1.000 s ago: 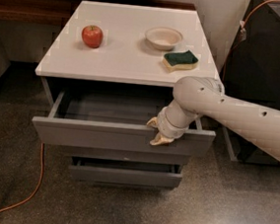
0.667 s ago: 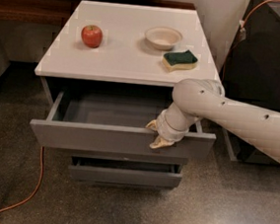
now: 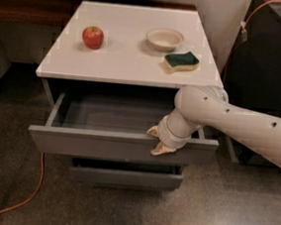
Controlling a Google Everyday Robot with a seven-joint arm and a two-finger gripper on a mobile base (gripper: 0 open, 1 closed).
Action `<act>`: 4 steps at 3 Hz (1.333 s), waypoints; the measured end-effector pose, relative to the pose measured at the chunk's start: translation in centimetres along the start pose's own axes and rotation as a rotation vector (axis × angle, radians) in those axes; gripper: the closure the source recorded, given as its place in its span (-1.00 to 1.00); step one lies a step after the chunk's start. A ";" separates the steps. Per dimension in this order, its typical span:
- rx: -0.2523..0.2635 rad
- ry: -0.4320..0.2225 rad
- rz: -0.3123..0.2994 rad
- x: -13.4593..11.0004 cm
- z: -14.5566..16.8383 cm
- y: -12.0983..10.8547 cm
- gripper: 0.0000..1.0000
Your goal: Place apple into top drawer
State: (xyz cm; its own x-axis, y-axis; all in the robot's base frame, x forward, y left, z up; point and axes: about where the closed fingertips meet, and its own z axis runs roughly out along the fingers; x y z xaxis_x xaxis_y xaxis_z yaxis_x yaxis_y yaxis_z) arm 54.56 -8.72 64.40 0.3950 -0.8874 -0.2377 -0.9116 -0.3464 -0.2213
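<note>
End effector (image 3: 156,140) clamps top drawer (image 3: 102,143) front; apple (image 3: 93,37) atop cabinet (image 3: 130,61).

The apple (image 3: 93,37) lies left on the cabinet top (image 3: 125,65), the bowl (image 3: 164,38) right, the sponge (image 3: 181,61) just nearer. Below, the gripper (image 3: 156,140) clamps the front of the open top drawer (image 3: 102,143), right of middle.

Your gripper (image 3: 157,140) clamps the top drawer (image 3: 102,143) front; its arm (image 3: 257,136) runs off the right edge. The countertop (image 3: 126,58) hides the drawer's rear.

Kitchen corner (bowl (image 3: 164,38), sponge (image 3: 181,61) on cabinet (image 3: 126,58)); jaws grip top drawer (image 3: 93,143) front.
</note>
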 end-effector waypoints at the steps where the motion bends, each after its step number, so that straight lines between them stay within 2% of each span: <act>1: 0.000 0.000 0.000 0.0 0.0 0.0 1.00; 2: 0.000 0.000 0.000 0.0 0.0 0.0 1.00; 3: -0.004 0.003 -0.010 -0.4 -0.1 1.7 1.00; 4: -0.005 0.005 -0.012 -0.5 -0.2 2.0 1.00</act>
State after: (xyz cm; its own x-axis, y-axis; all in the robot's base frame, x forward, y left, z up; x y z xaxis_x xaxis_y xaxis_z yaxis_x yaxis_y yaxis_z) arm 52.55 -9.01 64.22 0.4052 -0.8846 -0.2308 -0.9074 -0.3585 -0.2192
